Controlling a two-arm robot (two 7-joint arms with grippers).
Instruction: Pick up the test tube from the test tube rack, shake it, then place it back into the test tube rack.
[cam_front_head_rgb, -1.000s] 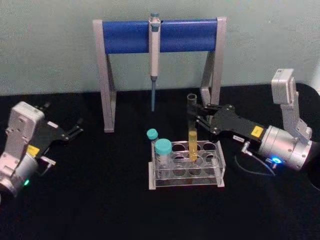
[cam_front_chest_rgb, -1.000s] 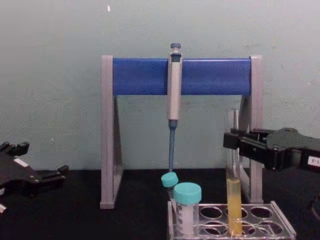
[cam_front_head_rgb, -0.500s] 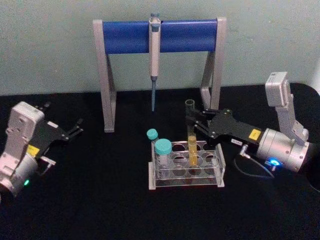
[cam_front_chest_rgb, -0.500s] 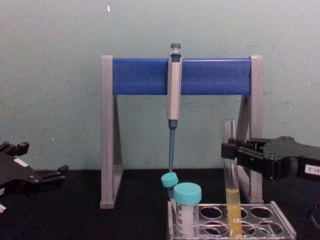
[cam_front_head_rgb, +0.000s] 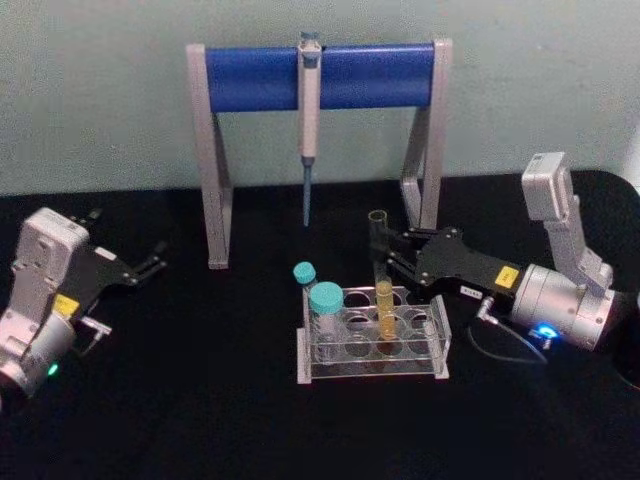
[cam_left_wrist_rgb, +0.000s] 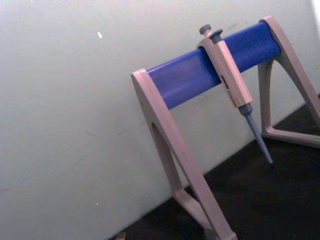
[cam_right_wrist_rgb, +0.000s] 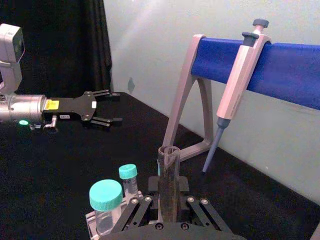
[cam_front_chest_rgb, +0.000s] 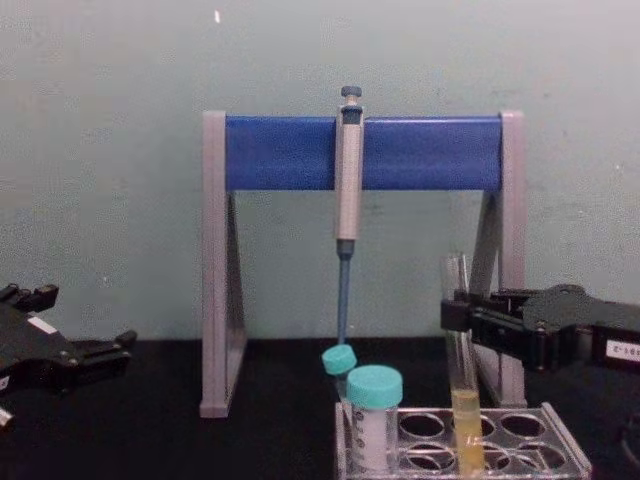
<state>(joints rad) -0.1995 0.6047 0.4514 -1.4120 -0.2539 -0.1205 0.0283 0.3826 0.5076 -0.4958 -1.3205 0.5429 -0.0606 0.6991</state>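
Observation:
The test tube stands upright, its yellow-filled lower part down inside a middle hole of the clear test tube rack. My right gripper comes in from the right and is shut on the tube's clear upper part, just above the rack. In the chest view the test tube passes down between the right gripper fingers into the rack. The right wrist view shows the tube's open mouth rising from between the fingers. My left gripper rests open at the far left, away from the rack.
Two teal-capped tubes sit in the rack's left holes. Behind the rack stands the grey-and-blue pipette stand with a pipette hanging from its bar. The black tabletop spreads around the rack.
My right gripper has come down with the test tube, sinking its yellow end deeper into the rack hole. The left arm has not moved.

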